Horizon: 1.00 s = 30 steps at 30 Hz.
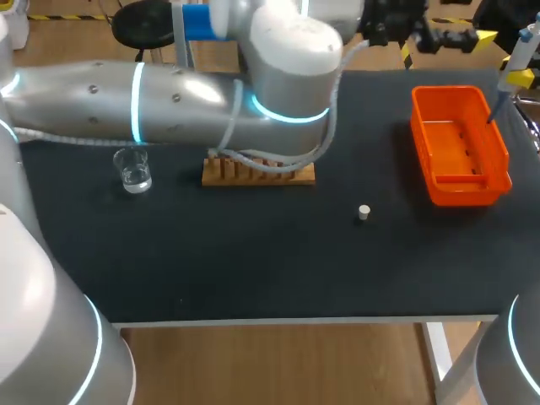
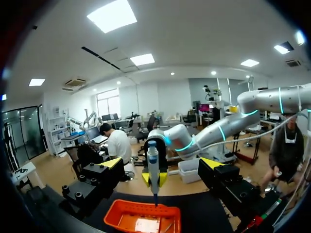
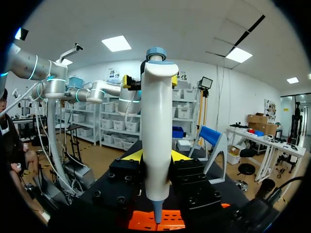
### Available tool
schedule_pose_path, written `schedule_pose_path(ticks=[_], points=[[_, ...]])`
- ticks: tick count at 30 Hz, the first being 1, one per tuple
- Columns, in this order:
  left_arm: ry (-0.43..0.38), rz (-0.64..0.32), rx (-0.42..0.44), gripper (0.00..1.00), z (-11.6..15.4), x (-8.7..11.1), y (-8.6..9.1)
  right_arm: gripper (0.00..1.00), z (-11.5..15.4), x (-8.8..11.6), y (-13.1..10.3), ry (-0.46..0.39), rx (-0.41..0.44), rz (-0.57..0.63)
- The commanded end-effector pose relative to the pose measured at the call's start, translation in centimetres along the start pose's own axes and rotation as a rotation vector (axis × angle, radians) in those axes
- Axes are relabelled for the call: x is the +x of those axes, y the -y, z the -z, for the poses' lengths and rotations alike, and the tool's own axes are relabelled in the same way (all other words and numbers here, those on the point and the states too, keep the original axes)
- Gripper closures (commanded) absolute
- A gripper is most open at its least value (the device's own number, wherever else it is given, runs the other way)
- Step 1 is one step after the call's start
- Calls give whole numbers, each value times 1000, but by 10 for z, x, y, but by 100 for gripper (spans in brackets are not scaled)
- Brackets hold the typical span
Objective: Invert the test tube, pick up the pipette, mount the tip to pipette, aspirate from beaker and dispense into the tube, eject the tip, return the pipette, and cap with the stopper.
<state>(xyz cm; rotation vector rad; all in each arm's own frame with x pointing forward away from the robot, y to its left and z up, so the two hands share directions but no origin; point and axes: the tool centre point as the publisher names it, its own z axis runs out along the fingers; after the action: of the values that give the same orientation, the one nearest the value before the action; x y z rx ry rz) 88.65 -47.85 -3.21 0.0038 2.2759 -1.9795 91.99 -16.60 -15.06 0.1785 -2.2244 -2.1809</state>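
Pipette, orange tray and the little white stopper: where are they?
pipette (image 3: 156, 141), right wrist view, on its white body.
orange tray (image 1: 466, 192), head view, on its front wall.
stopper (image 1: 364, 212), head view, on its top.

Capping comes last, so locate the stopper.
Head view: the stopper sits alone on the table, right of centre, between the wooden rack and the orange bin.

A table (image 1: 253, 270) covered in black is seen across the frame. On it are set a clear glass beaker (image 1: 134, 170) at the left, a wooden rack (image 1: 221, 173) near the middle, a small white stopper (image 1: 364, 212) right of centre, and an orange tray (image 1: 460, 196) at the upper right.
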Motion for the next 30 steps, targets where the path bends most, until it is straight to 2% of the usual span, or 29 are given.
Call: schedule_pose_path(ticks=[1, 7, 14, 17, 30], points=[[1, -9, -67, 0, 54, 10, -8, 100, 0, 1, -1, 1, 3, 0], [52, -36, -64, 0, 83, 23, -19, 100, 0, 1, -1, 1, 3, 0], [110, -1, -59, 0, 116, 33, -41, 100, 0, 1, -1, 1, 3, 0], [124, 8, -24, 0, 129, 35, -51, 100, 0, 1, -1, 1, 3, 0], [147, 15, 42, 0, 185, 35, -91, 100, 0, 1, -1, 1, 3, 0]])
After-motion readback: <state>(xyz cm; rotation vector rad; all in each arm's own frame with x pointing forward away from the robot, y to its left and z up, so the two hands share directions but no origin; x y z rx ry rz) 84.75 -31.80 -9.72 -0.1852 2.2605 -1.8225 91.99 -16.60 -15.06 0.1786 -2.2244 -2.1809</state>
